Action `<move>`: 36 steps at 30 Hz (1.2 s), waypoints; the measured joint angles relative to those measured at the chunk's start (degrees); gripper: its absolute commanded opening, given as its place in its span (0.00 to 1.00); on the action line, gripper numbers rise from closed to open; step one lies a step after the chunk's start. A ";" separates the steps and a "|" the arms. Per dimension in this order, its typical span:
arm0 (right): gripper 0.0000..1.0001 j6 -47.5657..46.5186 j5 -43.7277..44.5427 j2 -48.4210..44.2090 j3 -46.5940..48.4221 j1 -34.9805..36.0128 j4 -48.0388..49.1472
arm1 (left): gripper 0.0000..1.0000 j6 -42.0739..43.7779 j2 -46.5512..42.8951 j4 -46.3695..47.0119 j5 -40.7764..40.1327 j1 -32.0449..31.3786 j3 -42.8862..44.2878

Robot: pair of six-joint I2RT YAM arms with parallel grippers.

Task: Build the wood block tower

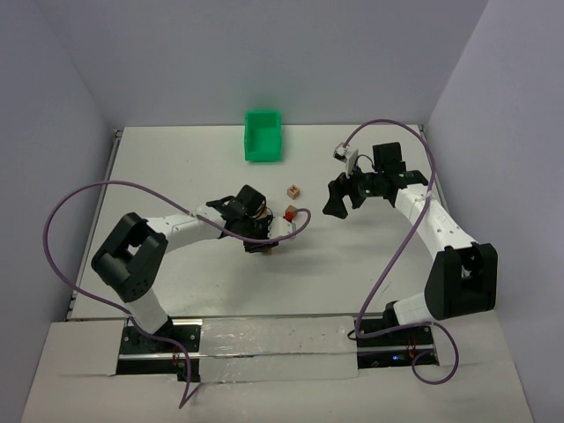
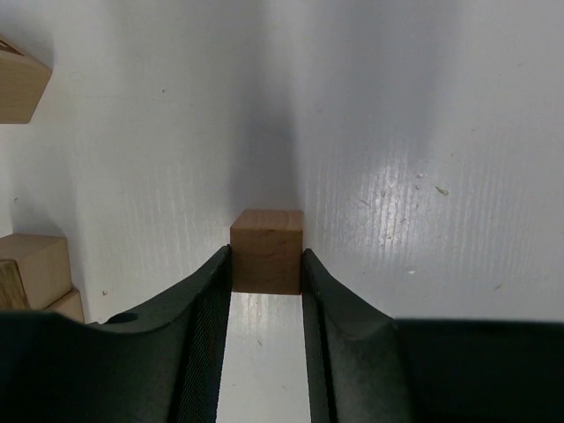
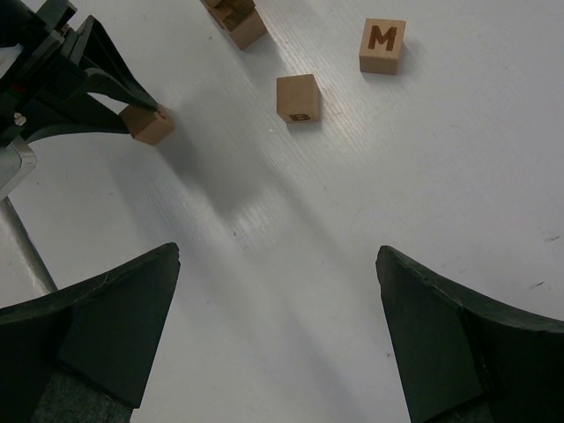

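Wood blocks, lettering: one loose cube (image 3: pixel 382 46) reads "M" on its top face. A second loose cube (image 3: pixel 298 97) has a dark mark low on its near face, which reads "B". The tower (image 3: pixel 233 18) also has dark marks, but the top edge of the right wrist view cuts them off.

Count: in the right wrist view you have the two loose cubes, one gripped cube (image 3: pixel 150 123) and the tower, which shows at least two cubes. You cannot see how tall the tower is. The left wrist view shows the gripped cube (image 2: pixel 267 247), one cube (image 2: pixel 18 79) at the upper left and stacked cubes (image 2: pixel 31 269) at the left edge.

Left pincer (image 2: pixel 266 264): clamped on the plain-faced cube, one finger on each side. The cube is low at the white counter (image 1: pixel 176 167), and you cannot tell whether it touches.

Right pincer (image 3: pixel 278 256): spread wide and holding nothing, well apart from the cubes.

Surroundings: one green bin (image 1: pixel 263 135) stands at the far side of the counter, apart from the cubes. One purple cable (image 1: pixel 79 198) loops off each arm. In the overhead view the left arm hides most of the cubes, and two show just beyond it.
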 measured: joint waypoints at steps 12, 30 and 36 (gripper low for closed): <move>1.00 -0.04 -0.04 0.00 0.00 0.02 -0.02 | 0.12 -3.13 -10.03 -11.10 0.40 0.74 4.82; 1.00 -0.24 -0.09 0.04 0.00 0.00 -0.09 | 0.17 0.01 -1.84 -23.27 0.77 15.03 29.00; 1.00 -0.28 -0.07 1.00 0.00 0.02 -0.09 | 0.20 1.83 2.38 -25.27 1.49 15.75 31.70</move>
